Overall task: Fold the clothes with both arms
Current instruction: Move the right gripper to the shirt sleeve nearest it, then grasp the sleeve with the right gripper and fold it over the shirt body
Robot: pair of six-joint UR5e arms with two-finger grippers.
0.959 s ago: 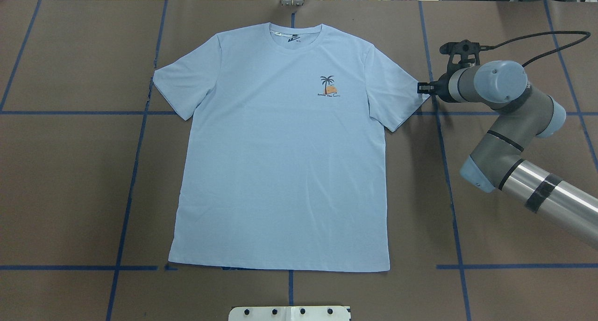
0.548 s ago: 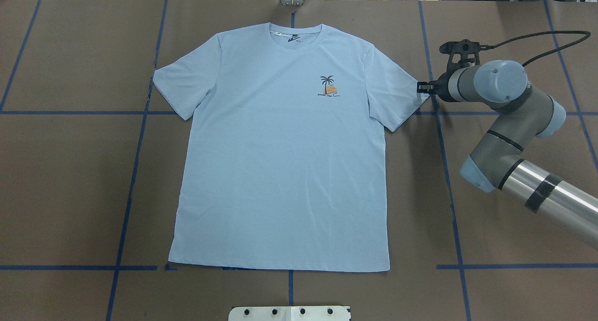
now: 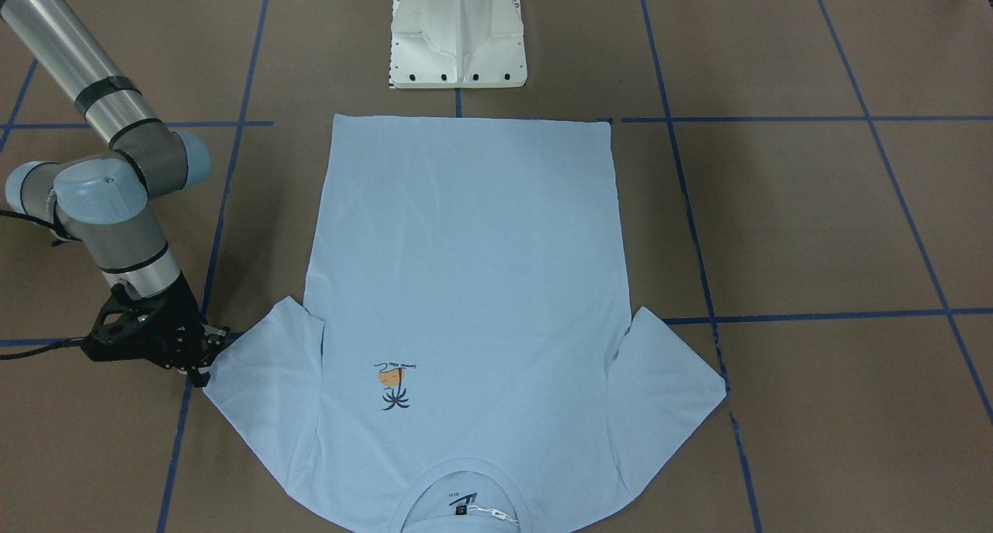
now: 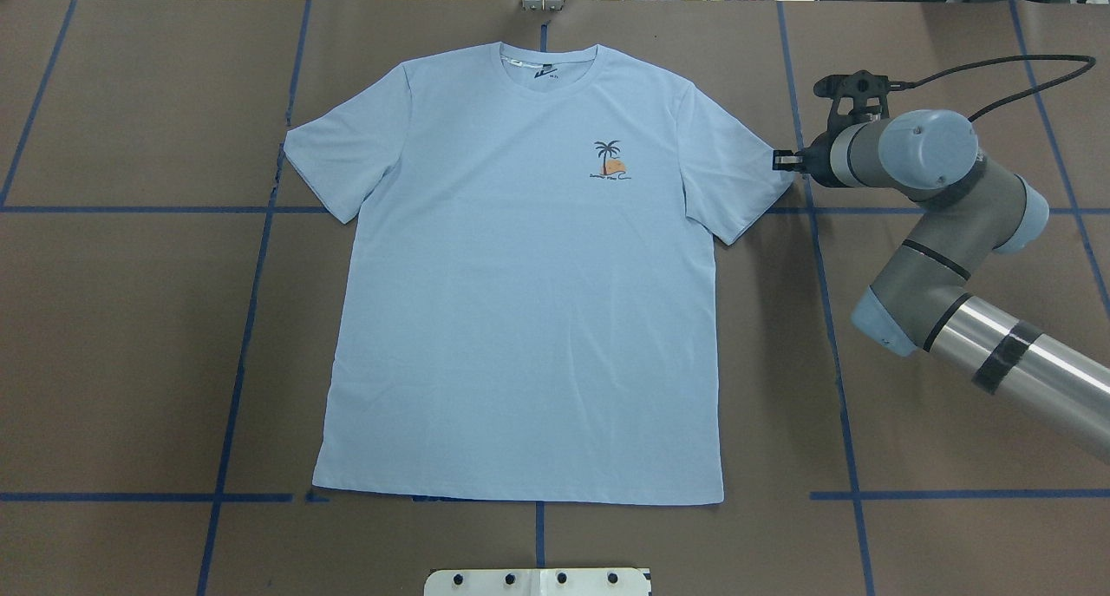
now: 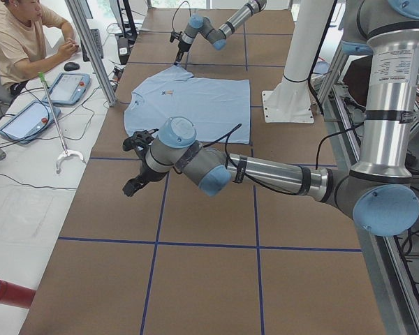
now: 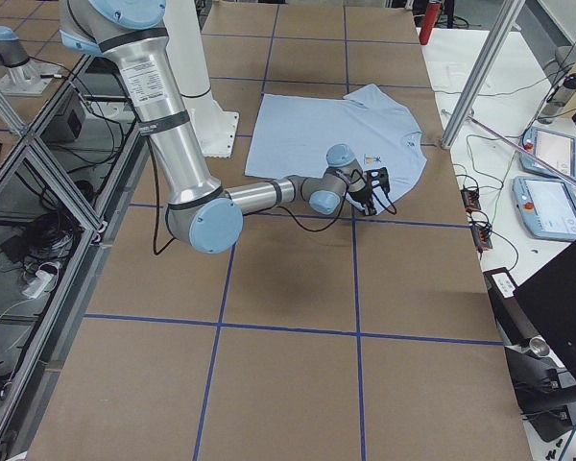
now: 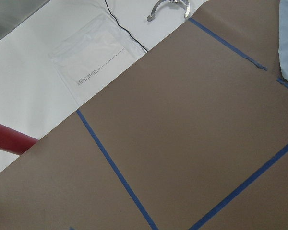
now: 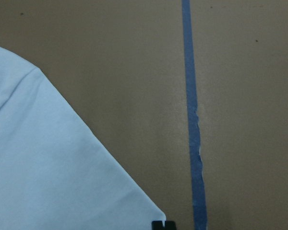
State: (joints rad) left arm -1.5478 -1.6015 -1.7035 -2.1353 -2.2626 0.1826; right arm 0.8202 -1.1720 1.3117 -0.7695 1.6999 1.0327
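The light blue T-shirt lies flat and face up, collar at the far edge; it also shows in the front view. My right gripper is low at the tip of the shirt's right-hand sleeve, also seen in the front view. In the right wrist view the fingertips look closed together on the sleeve's corner. My left gripper hovers over bare table, well clear of the shirt; I cannot tell if it is open or shut.
The white pedestal base stands at the hem side of the shirt. Blue tape lines cross the brown table. An operator sits beyond the far table edge with tablets and cables.
The right gripper's black tip looks narrower at the sleeve corner and has shifted slightly toward the far edge. The shirt's body has not moved.
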